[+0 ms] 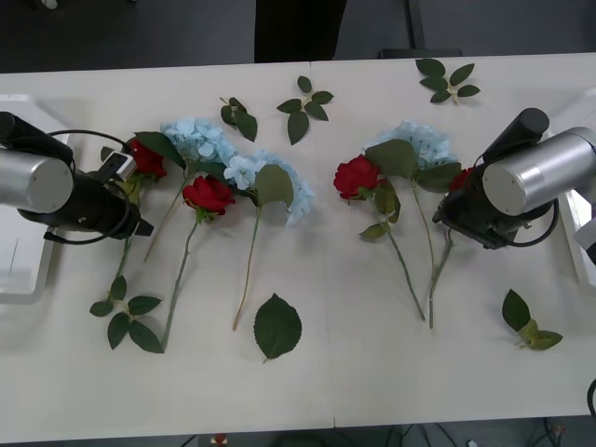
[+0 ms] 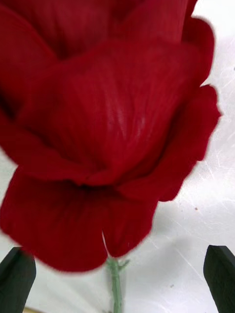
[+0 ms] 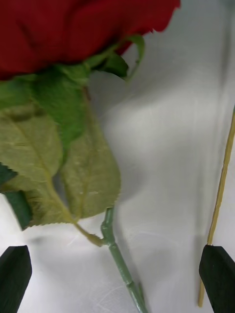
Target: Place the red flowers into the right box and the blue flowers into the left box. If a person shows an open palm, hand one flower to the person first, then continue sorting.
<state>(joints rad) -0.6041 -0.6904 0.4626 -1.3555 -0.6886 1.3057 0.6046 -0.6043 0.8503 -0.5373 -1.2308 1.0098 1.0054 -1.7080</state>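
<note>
Both spread — left gripper (image 3: 115, 279) and right gripper (image 2: 117, 279) each straddle red flowers (image 1: 357, 176) amid loose leaves (image 1: 277, 327)

Front view high above the table (image 1: 372, 391) looking down, both wrist views close over red flowers (image 2: 107, 127) shared with it

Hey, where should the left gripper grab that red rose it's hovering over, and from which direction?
Probably the bare green stem just below the leaves, coming straight down from above. The red rose lies flat on the table, its head bulky and soft, while the stem is thin and sits between the left gripper's open fingers. One finger is near a neighbouring pale stem, so close carefully.
</note>
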